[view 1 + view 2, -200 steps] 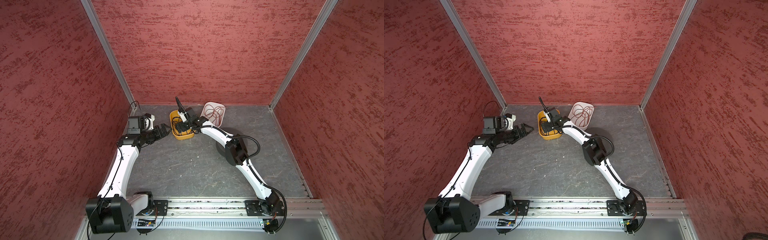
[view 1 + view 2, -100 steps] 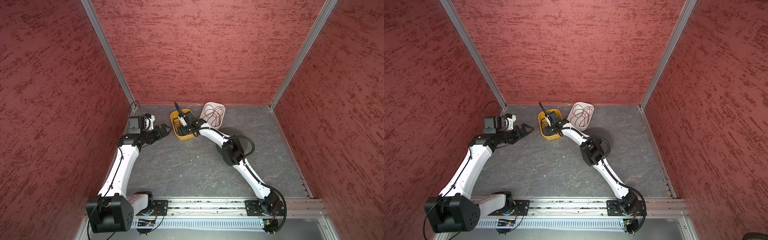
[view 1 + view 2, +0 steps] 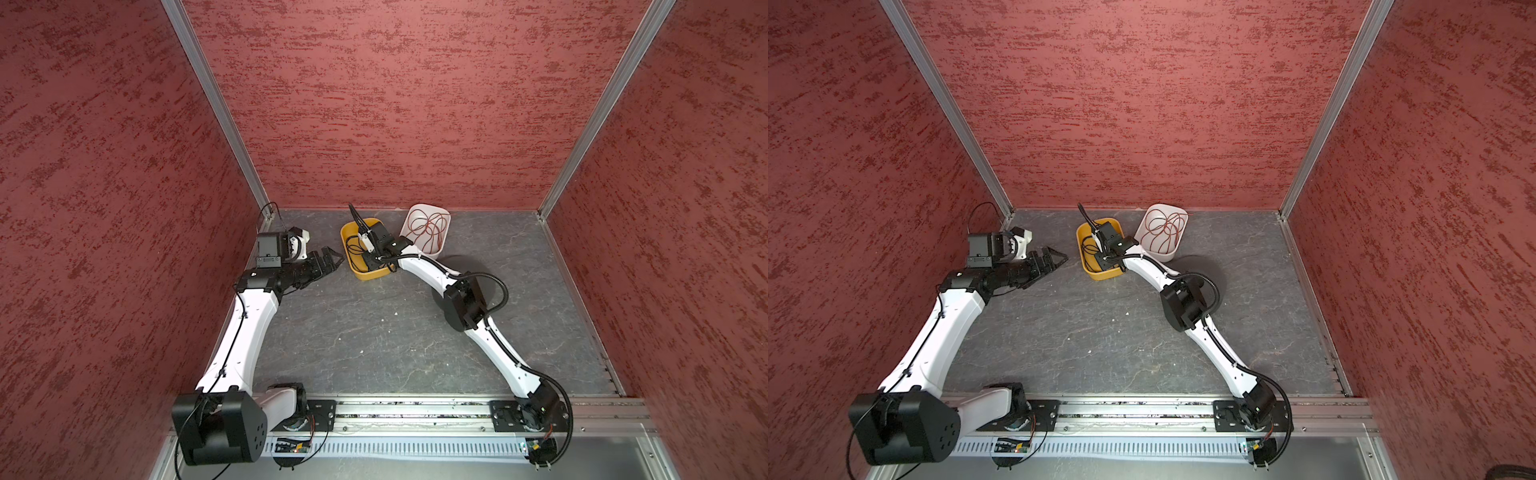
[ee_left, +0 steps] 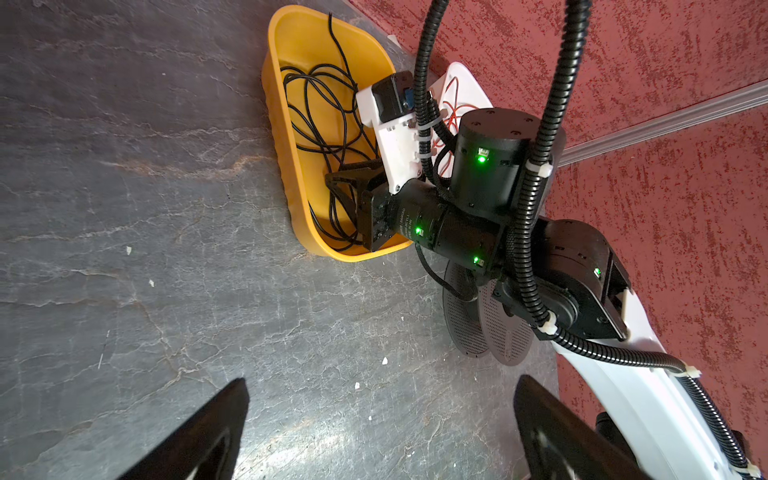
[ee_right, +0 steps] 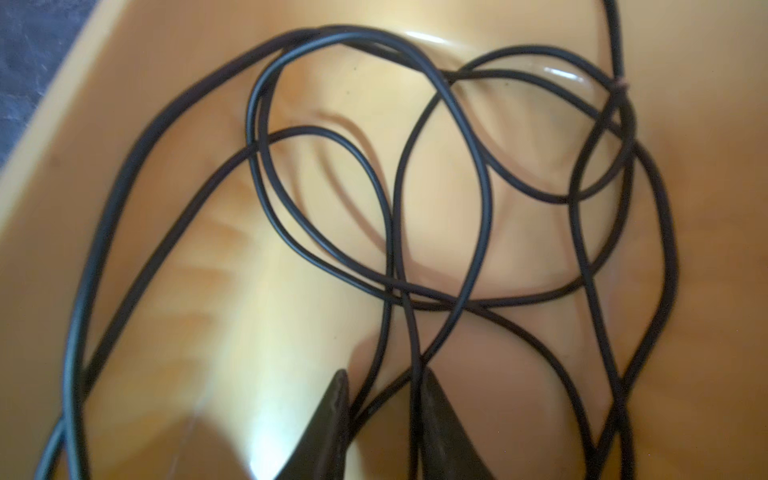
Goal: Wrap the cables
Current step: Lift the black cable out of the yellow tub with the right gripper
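The cables are one thin black wire lying in loose tangled loops inside a yellow tray near the back wall. The left wrist view shows the wire in the tray too. My right gripper reaches down into the tray, its fingers drawn in on a few strands of the wire that run between them. In both top views it sits low in the tray. My left gripper hangs wide open and empty over bare floor, left of the tray.
A white tray holding a loose red wire stands right beside the yellow one. Two dark perforated discs lie on the grey floor under my right arm. Red walls enclose three sides.
My right gripper has dropped deeper into the yellow tray and its jaws have drawn together around strands of the black wire. The left arm has stayed still.
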{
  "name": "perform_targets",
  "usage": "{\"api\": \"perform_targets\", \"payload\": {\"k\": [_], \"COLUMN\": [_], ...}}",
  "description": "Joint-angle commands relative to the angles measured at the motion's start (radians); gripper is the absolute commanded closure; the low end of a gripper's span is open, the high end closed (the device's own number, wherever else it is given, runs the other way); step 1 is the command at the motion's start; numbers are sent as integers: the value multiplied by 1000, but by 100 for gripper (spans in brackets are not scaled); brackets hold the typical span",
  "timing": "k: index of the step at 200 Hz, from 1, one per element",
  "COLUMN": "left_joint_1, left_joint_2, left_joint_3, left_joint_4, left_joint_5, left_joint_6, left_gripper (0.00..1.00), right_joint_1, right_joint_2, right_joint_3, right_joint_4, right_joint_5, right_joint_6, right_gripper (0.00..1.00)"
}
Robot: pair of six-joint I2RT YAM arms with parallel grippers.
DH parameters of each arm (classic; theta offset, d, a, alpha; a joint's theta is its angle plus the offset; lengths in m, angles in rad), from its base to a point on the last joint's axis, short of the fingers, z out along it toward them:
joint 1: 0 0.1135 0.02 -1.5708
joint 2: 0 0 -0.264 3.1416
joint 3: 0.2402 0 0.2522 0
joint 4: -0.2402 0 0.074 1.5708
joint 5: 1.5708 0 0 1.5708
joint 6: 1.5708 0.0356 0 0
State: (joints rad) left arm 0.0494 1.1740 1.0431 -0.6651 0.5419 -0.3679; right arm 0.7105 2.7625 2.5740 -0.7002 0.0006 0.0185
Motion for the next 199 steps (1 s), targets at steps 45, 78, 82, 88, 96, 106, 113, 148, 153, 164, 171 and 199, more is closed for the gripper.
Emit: {"api": "perform_targets", "payload": {"k": [45, 78, 82, 88, 96, 106, 113, 148, 153, 164, 171, 199], "left_joint_1": [-9, -73, -89, -113, -141, -154, -154, -154, -151, -143, -136, -117], "left_joint_2": [-8, -18, -23, -30, -38, -42, -39, -48, -55, -70, -79, -85], "left_joint_3": [-7, 2, 1, -7, -22, -43, -53, -78, -87, -109, -128, -176], "left_joint_4": [7, 8, 13, 30, 59, 94, 113, 181, 198, 247, 280, 383], "left_joint_5": [-28, -88, -105, -126, -144, -136, -123, -141, -148, -154, -154, -155], "left_joint_6": [4, -32, -38, -49, -67, -91, -117, -162, -166, -186, -206, -255], "left_gripper": [0, 0, 0, 0, 0, 0, 0, 0, 0, 1, 2, 7], "right_joint_1": [-1, 0, 1, 1, 1, 1, 1, 1, 1, 2, 0, 2], "right_joint_2": [-70, -229, -255, -289, -334, -385, -419, -621, -654, -727, -771, -926], "right_joint_3": [5, -144, -172, -213, -258, -306, -340, -541, -571, -640, -678, -784], "right_joint_4": [118, 303, 330, 365, 402, 434, 449, 523, 533, 553, 557, 522], "right_joint_5": [32, 4, -1, -6, -15, -31, -45, -75, -79, -91, -97, -121], "right_joint_6": [29, 49, 51, 54, 58, 60, 60, 72, 74, 79, 83, 91], "right_gripper": [100, 100, 100, 100, 100, 100, 100, 100, 100, 100, 100, 100]}}
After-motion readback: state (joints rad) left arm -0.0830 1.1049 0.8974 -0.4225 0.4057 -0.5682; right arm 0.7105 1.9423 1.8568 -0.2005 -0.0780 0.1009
